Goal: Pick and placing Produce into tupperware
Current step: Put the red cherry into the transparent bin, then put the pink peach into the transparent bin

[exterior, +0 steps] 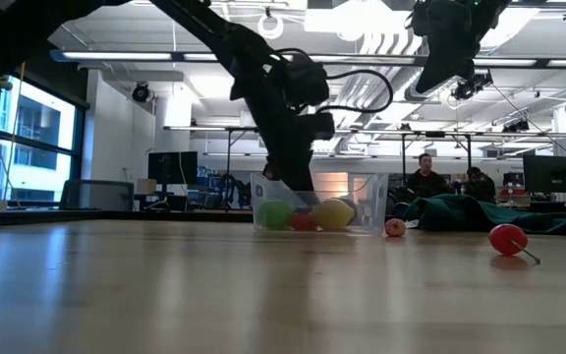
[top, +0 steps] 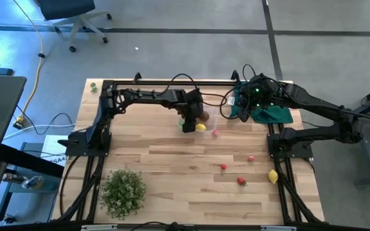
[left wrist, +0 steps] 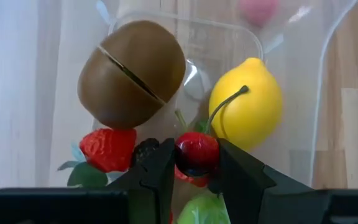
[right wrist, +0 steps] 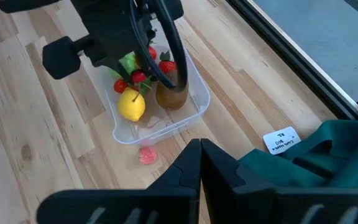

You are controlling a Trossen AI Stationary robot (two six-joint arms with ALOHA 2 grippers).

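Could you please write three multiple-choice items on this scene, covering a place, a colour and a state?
1. Where is the kiwi?
A. in the clear tub
B. on the green cloth
C. beside the plant

2. What colour is the lemon in the tub?
A. orange
B. yellow
C. purple

3. What is the left end effector doing?
A. hanging open
B. gripping a cherry
C. gripping the tub

Answers: 1 A, it lies inside the tub walls; 2 B, plainly yellow; 3 B, both fingers press the cherry.
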